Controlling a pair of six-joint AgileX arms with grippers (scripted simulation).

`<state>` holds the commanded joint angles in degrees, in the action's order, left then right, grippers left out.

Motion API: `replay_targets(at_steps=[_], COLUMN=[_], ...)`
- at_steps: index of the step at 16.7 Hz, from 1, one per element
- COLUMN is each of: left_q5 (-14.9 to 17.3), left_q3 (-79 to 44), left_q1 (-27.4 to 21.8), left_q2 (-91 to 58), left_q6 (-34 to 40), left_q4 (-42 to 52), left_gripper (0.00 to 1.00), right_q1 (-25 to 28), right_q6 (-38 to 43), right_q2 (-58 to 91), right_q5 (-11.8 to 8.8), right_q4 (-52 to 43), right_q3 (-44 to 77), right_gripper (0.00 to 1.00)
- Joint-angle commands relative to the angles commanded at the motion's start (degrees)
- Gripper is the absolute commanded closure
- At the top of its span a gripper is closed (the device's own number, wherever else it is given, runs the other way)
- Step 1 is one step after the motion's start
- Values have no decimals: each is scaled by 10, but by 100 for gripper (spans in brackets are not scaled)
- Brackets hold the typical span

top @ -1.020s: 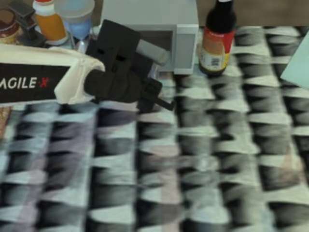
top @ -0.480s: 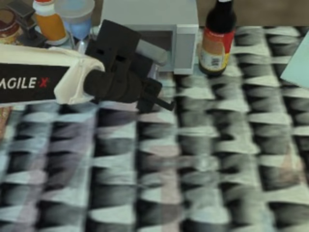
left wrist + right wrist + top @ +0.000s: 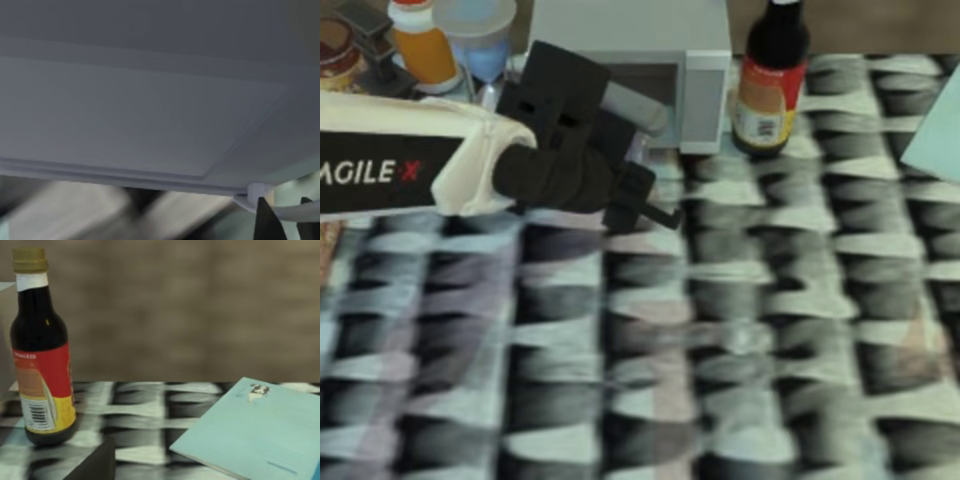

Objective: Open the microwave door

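The light grey microwave [image 3: 630, 30] stands at the table's back, middle. The microwave door [image 3: 635, 105] angles out from the front, its free edge swung toward me, with the control strip [image 3: 705, 100] to its right. My left gripper [image 3: 645, 212] sits just in front of that free edge. The left wrist view is filled by the door's framed panel [image 3: 125, 110]. There the dark fingers [image 3: 265, 222] straddle the pale curved door handle [image 3: 260, 192] and are shut on it. My right gripper [image 3: 97, 462] is outside the top view, parked at the right.
A dark sauce bottle [image 3: 772, 85] with a red-yellow label stands right beside the microwave's right side. A teal booklet [image 3: 935, 135] lies at the right edge. An orange bottle [image 3: 420, 40], a blue tub [image 3: 480, 30] and a brown jar [image 3: 335, 50] crowd the back left.
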<state>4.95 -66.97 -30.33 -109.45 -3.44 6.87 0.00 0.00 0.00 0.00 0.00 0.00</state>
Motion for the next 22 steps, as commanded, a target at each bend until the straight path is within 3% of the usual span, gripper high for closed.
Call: replay_targets(at_steps=[12,22], left_q5=[27,27], left_q3=[15,15], left_q1=[13,13], left_q2=[11,11], left_q6=[-32,-32], left_q4=[0,0], left_gripper=[100,100], right_q1=[0,0], right_q6=[0,0], right_q2=[0,0], right_q5=[0,0], right_q4=[0,0], right_q3=[0,0], right_gripper=[0,0])
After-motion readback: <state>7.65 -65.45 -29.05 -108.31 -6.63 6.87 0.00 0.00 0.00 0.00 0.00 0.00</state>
